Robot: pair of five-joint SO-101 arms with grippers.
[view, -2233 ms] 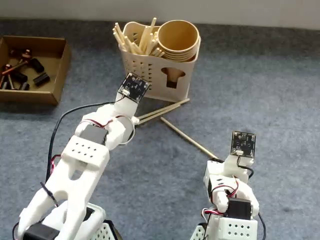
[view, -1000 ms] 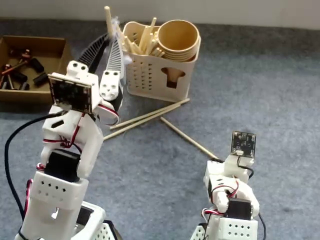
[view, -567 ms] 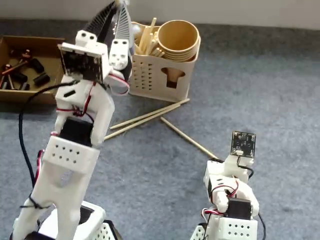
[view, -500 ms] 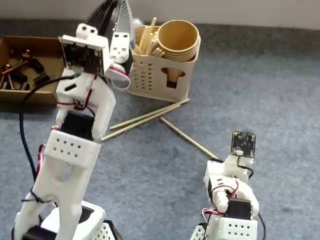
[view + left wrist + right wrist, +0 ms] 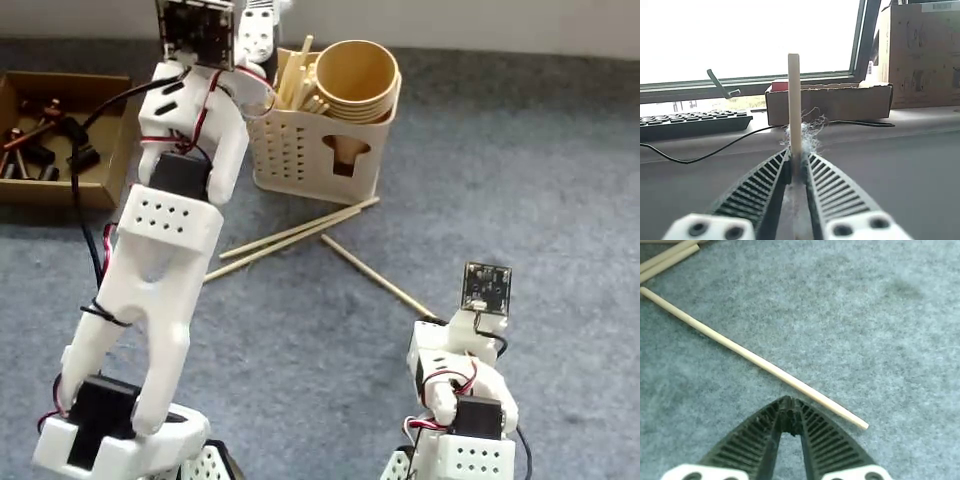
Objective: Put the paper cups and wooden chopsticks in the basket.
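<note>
Wooden chopsticks [image 5: 283, 82] stand bundled in the pale slotted basket [image 5: 300, 150] at the far side of the grey carpet [image 5: 540, 180], sharing it with a stack of paper cups [image 5: 356, 76]. The high view lays out the loose ones in front of the basket. A pair of chopsticks [image 5: 292, 235] lies side by side, and a single chopstick [image 5: 377, 276] slants from near them toward the right arm [image 5: 455, 390]. A brown box of dark parts [image 5: 60, 130] sits off to the left. The left arm [image 5: 165, 235] stands extended along the basket's left side, its wrist at the far edge. The left wrist view supplies the grip itself. The left gripper [image 5: 796, 160] is pinched on a held chopstick [image 5: 794, 100], which rises upright from between the ribbed fingers [image 5: 757, 182], a tuft of pale fibre [image 5: 811, 131] caught around it at the tips. Behind are a window, a keyboard [image 5: 690, 122] and a cardboard box [image 5: 835, 102]. In the right wrist view the right gripper [image 5: 788, 407] has its fingers pressed together on nothing, low over the carpet. The single chopstick crosses diagonally just beyond the tips, apart from them, with the pair's ends farther off.
</note>
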